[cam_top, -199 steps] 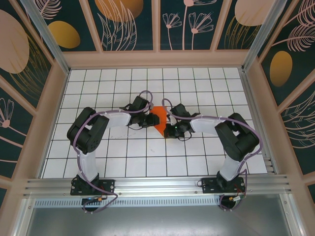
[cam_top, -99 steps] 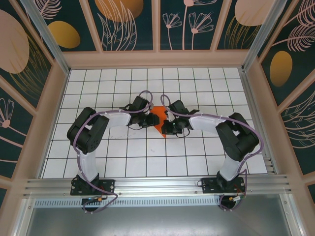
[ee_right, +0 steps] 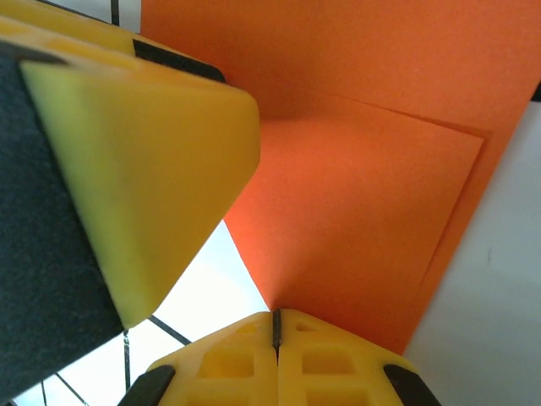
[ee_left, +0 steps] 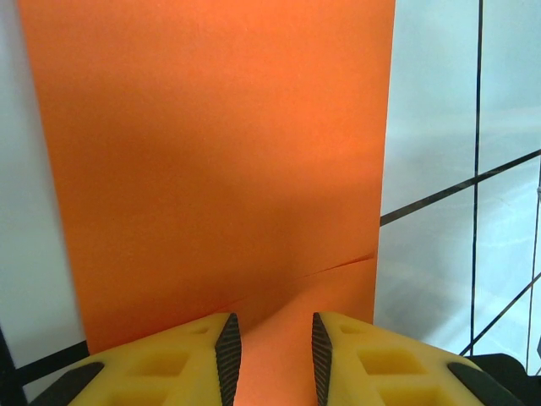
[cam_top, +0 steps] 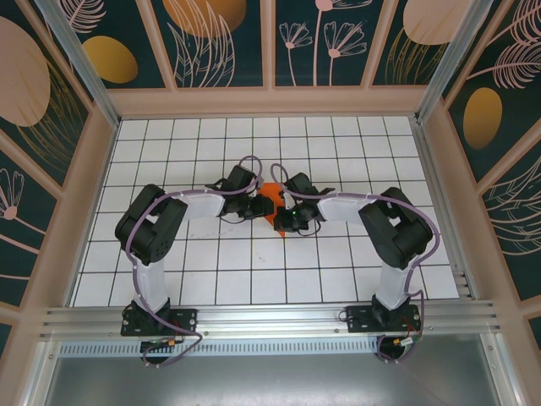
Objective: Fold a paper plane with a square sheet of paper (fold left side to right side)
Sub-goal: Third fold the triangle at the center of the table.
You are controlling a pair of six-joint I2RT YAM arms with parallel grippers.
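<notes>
1. Right gripper (ee_right: 275, 316): jaws together, pinching the corner of a raised flap of the square sheet of paper (ee_right: 363, 211).
2. Left gripper (ee_left: 270, 338): jaws apart by a narrow gap, tips down over the sheet, orange visible through the gap. Can't tell if the tips actually press on it.
3. Sheet lies mid-surface (cam_top: 338, 279), about equally far from the left and right edges, between the two wrists.
4. Risk: if the left isn't pinning the sheet, a pull from the right drags the whole sheet and the crease lands skewed.
5. Risk: thin paper held by one corner could tear or crumple under a sideways tug.
6. Risk: the grippers are nearly touching, so any sweep may clip the other.
7. Views: right wrist shows the pinch and offset layer edges. Left wrist shows a short diagonal crease near the sheet's edge. Top gives the grid position, with the arms covering most of the sheet.
</notes>
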